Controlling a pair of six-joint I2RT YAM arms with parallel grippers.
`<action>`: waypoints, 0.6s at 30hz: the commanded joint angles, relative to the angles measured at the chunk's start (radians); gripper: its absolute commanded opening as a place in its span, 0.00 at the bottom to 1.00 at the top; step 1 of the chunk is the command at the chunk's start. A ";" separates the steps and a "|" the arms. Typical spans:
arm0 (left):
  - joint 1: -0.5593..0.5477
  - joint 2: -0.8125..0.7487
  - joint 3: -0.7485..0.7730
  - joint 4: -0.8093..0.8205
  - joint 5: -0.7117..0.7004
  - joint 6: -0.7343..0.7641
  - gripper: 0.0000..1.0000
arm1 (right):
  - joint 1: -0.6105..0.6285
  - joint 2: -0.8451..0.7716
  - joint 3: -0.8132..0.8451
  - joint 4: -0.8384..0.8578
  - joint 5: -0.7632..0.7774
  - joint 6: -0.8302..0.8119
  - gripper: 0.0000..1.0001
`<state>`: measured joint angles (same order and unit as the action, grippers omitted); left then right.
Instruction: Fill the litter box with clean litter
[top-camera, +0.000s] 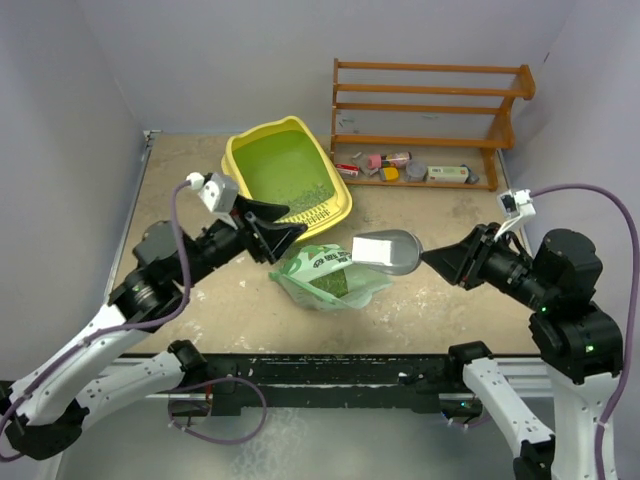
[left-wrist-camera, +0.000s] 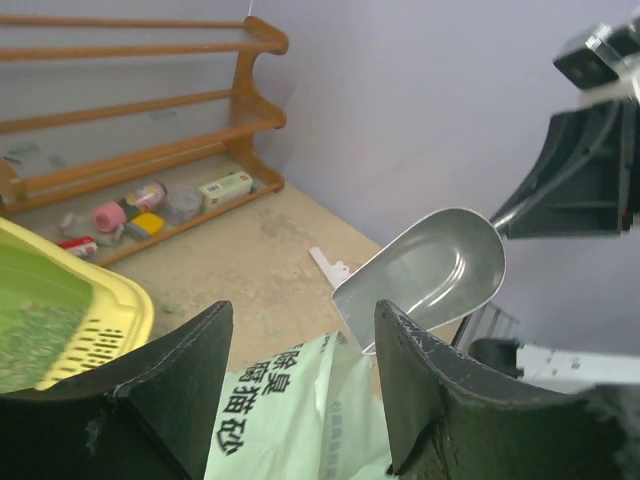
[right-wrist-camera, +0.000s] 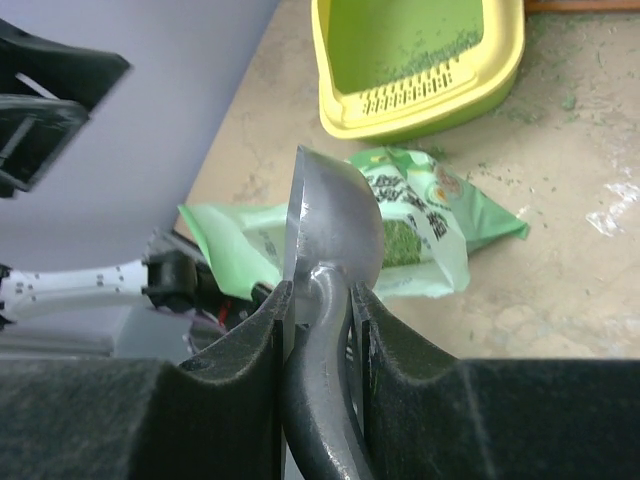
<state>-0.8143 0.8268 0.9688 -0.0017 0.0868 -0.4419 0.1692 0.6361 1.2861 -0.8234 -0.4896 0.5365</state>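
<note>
While your right jaws pinch empty scoop (top-camera: 390, 252) handle above bag (top-camera: 320, 268) mid-frame, left jaws spread, holding nothing; litter box (top-camera: 231, 160) holds only thin litter (top-camera: 315, 192) scatter, most filling left.

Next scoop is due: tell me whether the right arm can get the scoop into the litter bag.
Probably yes. The right claw grips the scoop just above the bag's open mouth; the open left claw sits beside it, not over it.

One metal scoop (top-camera: 392, 252) sits between the fingers (right-wrist-camera: 230, 400) of the right gripper (right-wrist-camera: 318, 300). Beyond them: one litter box (top-camera: 318, 213), one green bag (top-camera: 320, 265), one wooden rack (top-camera: 420, 107).
</note>
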 joint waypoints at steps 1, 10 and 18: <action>-0.005 -0.034 0.062 -0.334 0.113 0.299 0.62 | -0.004 0.064 0.098 -0.235 -0.073 -0.167 0.00; -0.006 -0.015 -0.035 -0.448 0.240 0.384 0.61 | -0.003 0.098 0.103 -0.345 -0.047 -0.221 0.00; -0.006 0.004 -0.021 -0.453 0.231 0.415 0.60 | -0.004 0.141 0.023 -0.262 -0.042 -0.218 0.00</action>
<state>-0.8150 0.8398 0.9184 -0.4591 0.3008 -0.0738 0.1692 0.7540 1.3289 -1.1660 -0.5182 0.3290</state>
